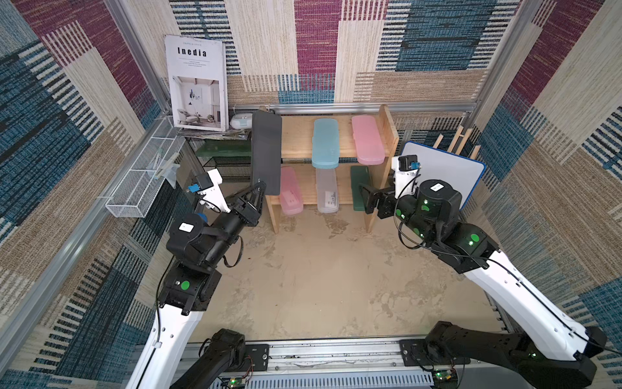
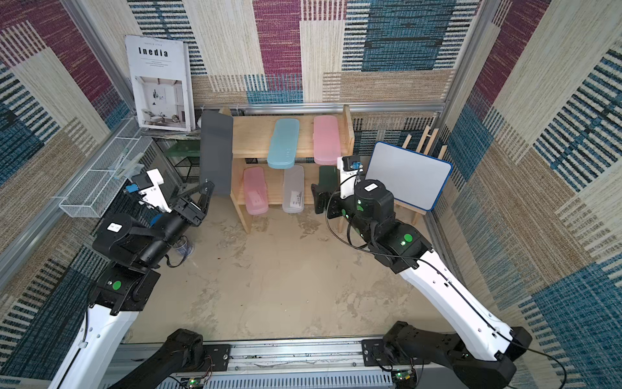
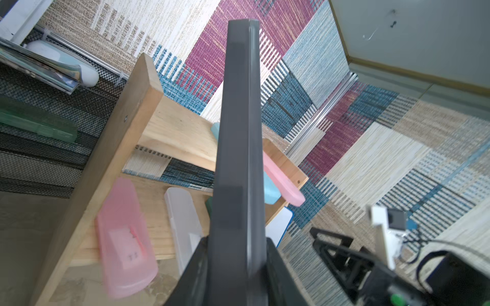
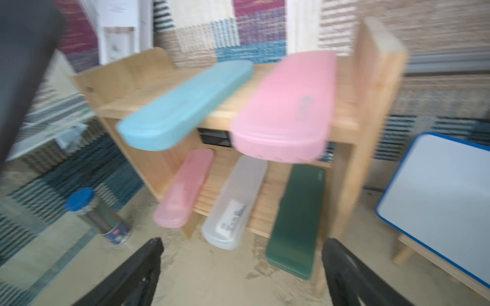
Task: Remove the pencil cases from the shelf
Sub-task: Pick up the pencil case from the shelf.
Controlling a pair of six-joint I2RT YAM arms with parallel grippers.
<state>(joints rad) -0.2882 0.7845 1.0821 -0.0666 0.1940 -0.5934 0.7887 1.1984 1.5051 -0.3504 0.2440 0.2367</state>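
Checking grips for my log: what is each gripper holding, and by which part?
Left gripper holds the black case by one short end, jaws clamped across its flat faces. Right gripper is open, holding nothing.

- Shelf (image 1: 298,134) upper centre in a top view, on the tabletop (image 1: 319,286).
- Top tier: upper middle case (image 1: 325,143), upper right case (image 1: 367,139).
- Below: lower left case (image 1: 291,192), lower middle case (image 1: 327,192), lower right case (image 1: 356,178).
- Upright case (image 1: 266,155) in the left claw (image 1: 260,190), before the shelf's left end.

One black case (image 1: 266,151), one light blue case (image 1: 325,143), two pink cases (image 1: 367,139) (image 1: 290,190), one clear case (image 1: 326,192) and one dark green case (image 1: 359,185) are counted; one shelf (image 1: 298,134) is seen.
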